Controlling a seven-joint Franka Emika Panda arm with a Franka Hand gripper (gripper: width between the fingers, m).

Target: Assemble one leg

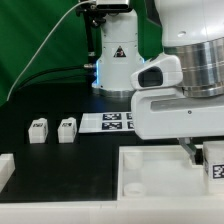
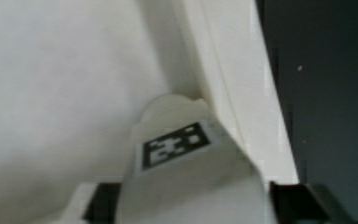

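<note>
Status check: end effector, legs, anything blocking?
End effector low inside panel, over tagged leg; grip unclear. Two spare legs untouched. No obstruction visible.

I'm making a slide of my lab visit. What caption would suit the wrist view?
Wrist view: a tagged white leg sits against the inner wall of the big white panel.
</note>
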